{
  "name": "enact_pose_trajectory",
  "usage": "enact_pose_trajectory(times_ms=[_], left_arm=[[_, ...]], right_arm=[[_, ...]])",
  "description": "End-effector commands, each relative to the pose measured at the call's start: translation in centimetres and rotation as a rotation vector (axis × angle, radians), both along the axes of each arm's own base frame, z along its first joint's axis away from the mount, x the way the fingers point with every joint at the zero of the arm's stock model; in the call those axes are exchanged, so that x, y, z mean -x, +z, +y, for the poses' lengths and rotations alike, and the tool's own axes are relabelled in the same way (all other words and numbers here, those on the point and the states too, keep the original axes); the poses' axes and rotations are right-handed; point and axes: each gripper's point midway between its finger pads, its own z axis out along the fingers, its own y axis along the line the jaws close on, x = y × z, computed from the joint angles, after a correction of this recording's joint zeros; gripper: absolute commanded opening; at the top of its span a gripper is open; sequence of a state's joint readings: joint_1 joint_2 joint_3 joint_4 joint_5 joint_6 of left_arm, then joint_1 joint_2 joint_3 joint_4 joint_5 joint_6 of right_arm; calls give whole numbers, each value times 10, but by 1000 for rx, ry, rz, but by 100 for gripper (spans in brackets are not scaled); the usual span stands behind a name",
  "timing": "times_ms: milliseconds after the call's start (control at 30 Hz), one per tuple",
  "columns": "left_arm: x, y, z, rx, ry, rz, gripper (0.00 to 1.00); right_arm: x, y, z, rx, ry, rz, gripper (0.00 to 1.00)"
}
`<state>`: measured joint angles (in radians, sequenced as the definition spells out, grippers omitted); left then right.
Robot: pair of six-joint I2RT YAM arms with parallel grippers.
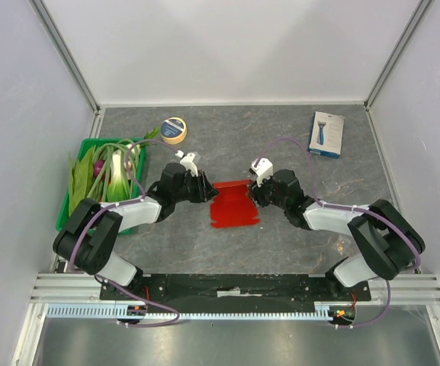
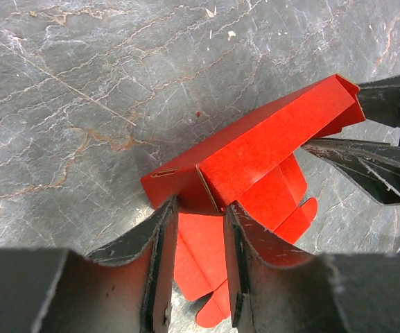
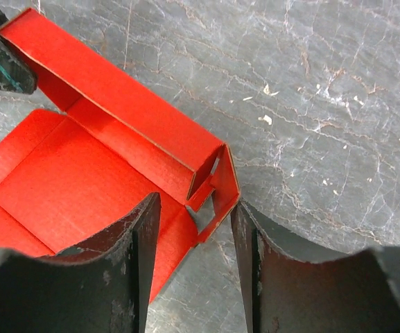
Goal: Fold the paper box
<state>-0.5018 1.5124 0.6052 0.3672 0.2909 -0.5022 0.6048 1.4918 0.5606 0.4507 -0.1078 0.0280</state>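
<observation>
The red paper box (image 1: 233,203) lies partly folded at the table's middle, its back wall turned up into a narrow tube over the flat base. My left gripper (image 1: 207,188) is at the wall's left end. In the left wrist view the left gripper (image 2: 201,210) has both tips against that end of the paper box (image 2: 269,142) and is slightly open. My right gripper (image 1: 255,191) is at the other end. In the right wrist view the right gripper (image 3: 193,202) stands open around the corner flap of the paper box (image 3: 82,173), and only its right finger (image 3: 245,225) touches the flap.
A green basket (image 1: 65,217) of leafy vegetables stands at the left, close to the left arm. A roll of tape (image 1: 174,130) lies behind it. A white-and-blue retail box (image 1: 327,134) sits at the back right. White walls close in the table.
</observation>
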Motion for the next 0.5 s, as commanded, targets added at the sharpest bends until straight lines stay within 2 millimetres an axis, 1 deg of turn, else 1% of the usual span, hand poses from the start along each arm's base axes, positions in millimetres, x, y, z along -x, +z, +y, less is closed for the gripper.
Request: enact_pose_trajectory(times_ms=[0, 33, 100, 133, 167, 200, 233, 267, 300, 333, 367, 400, 433, 467], left_arm=[[5, 8, -7, 29, -37, -5, 40], [6, 11, -8, 37, -48, -14, 45], [8, 25, -9, 58, -60, -50, 50], [12, 27, -7, 62, -57, -59, 56], [13, 41, -6, 77, -51, -96, 58], [13, 41, 0, 64, -20, -107, 61], [16, 41, 5, 50, -4, -105, 68], [16, 56, 9, 62, 15, -147, 71], [17, 56, 14, 52, 37, -156, 72], [18, 62, 16, 56, 45, -170, 73], [17, 68, 17, 59, 54, -186, 74], [14, 79, 18, 69, 66, -212, 75], [11, 84, 16, 72, 69, -219, 75], [9, 82, 15, 58, 70, -199, 75]], right_arm=[[-8, 15, 7, -39, 10, -82, 52], [-8, 15, 8, -44, 7, -77, 53], [-8, 16, 7, -56, -10, -60, 54], [-9, 19, 5, -62, -27, -61, 56], [-8, 18, 3, -60, -40, -56, 57], [-8, 19, 0, -67, -58, -51, 61], [-9, 25, -5, -67, -92, -67, 63], [-7, 24, -8, -63, -95, -57, 64], [-5, 27, -9, -70, -100, -54, 66], [-4, 35, -11, -87, -112, -68, 68], [-1, 35, -13, -88, -119, -56, 69], [1, 38, -15, -93, -127, -52, 70], [1, 47, -17, -120, -144, -54, 71], [1, 45, -25, -114, -188, -40, 72]])
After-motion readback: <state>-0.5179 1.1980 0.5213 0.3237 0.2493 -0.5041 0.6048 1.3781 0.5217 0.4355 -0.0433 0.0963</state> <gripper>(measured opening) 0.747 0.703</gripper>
